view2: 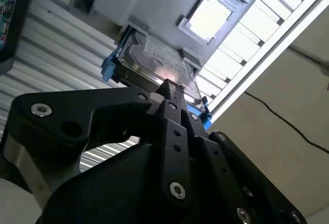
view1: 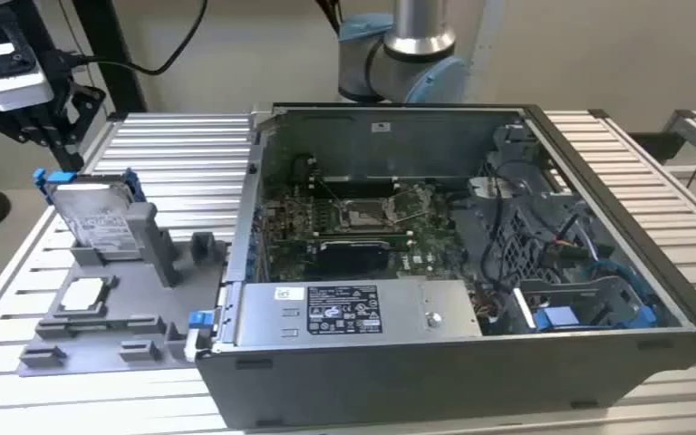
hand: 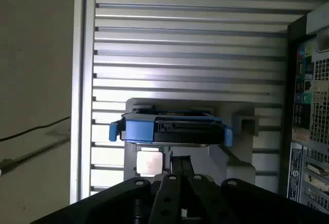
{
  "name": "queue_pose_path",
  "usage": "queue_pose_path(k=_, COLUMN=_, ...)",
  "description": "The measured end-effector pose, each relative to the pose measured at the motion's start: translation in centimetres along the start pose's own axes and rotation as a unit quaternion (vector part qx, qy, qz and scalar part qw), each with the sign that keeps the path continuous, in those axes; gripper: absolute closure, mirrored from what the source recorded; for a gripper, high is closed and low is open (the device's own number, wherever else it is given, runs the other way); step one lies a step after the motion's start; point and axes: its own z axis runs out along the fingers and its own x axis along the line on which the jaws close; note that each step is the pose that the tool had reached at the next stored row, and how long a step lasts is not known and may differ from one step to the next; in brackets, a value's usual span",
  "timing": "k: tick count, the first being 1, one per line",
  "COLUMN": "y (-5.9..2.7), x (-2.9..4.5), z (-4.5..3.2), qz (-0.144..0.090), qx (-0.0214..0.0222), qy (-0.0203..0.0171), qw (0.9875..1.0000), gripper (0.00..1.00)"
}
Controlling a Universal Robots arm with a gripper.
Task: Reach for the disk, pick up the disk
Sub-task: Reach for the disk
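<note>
- Nearest my lens in the second wrist view is the gripper [view2: 167,84]. Its black fingers are drawn close together with nothing between them.
- The gripper hovers above the disk [view2: 154,59] and apart from it. I find no contact in any view.
- The disk stands on edge in a slot of a grey fixture [view1: 155,249], with its label face showing and blue rails [hand: 139,130] at its ends.
- The fixture sits on the slatted table [view1: 178,145], at the exterior view's left of the open computer case [view1: 445,372] and just beside that case's side wall.
- A small white square chip [view1: 82,294] lies flat in a pocket of the same fixture, on the near side of the disk.
- In the first wrist view the fingertips line up roughly over the middle of the disk's upper edge.
- Assessment: the reach looks well advanced, and the pick-up is not yet done.
- Risk one: with the claw this narrow, a descent would put the fingertips on the disk's top edge rather than astride it. That could jam the disk into its slot or tip it.
- Risk two: a grip on the blue plastic rails rather than the metal body may flex or slip.
- Risk three: a tilted lift could bind the disk in the slot and drag the fixture with it, shaking the chip loose.
- Risk four: sideways drift toward the case wall could cause a knock.
</note>
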Motion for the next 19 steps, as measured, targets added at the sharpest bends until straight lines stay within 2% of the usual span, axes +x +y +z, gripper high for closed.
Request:
queue_pose_path(k=15, y=0.04, x=0.01, z=0.0, qz=0.0, qx=0.0, qy=0.0, qw=1.0, gripper=1.0)
queue_pose_path(k=19, y=0.81, x=0.21, z=0.03, qz=0.0, qx=0.0, qy=0.0, qw=1.0, gripper=1.0)
